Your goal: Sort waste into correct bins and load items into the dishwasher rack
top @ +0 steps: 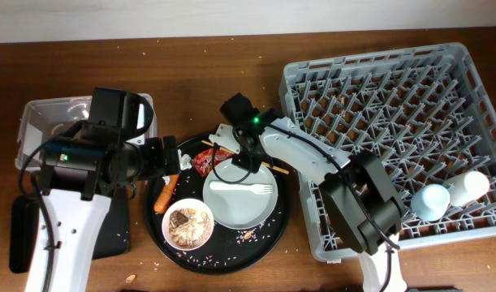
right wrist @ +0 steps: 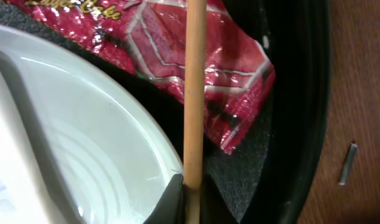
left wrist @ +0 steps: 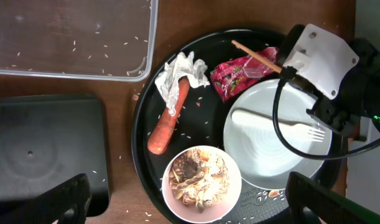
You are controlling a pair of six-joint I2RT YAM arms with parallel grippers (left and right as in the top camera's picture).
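Note:
My right gripper (top: 249, 156) is shut on the thin wooden chopstick (right wrist: 194, 74), which lies over the red snack wrapper (right wrist: 177, 37) beside the pale grey plate (right wrist: 65, 124). My left gripper (left wrist: 190, 208) is open wide above the left side of the round tray, which holds the white bowl (left wrist: 202, 180) of beige-brown food scraps. The orange carrot piece (left wrist: 168, 121) and the crumpled white tissue (left wrist: 177, 74) lie on the round tray, left of the wrapper. The clear tub (top: 36, 122) and the flat black tray (top: 20, 235) are at the left. The grey rack (top: 394, 105) holds a blue cup (top: 433, 199) and a white cup (top: 471, 186).
A large round black tray (left wrist: 143, 149) carries the plate, bowl and waste, with rice-like crumbs scattered on it. A white fork (left wrist: 283, 124) lies on the plate. The right arm's white body (left wrist: 320, 56) hangs over the tray's far right side.

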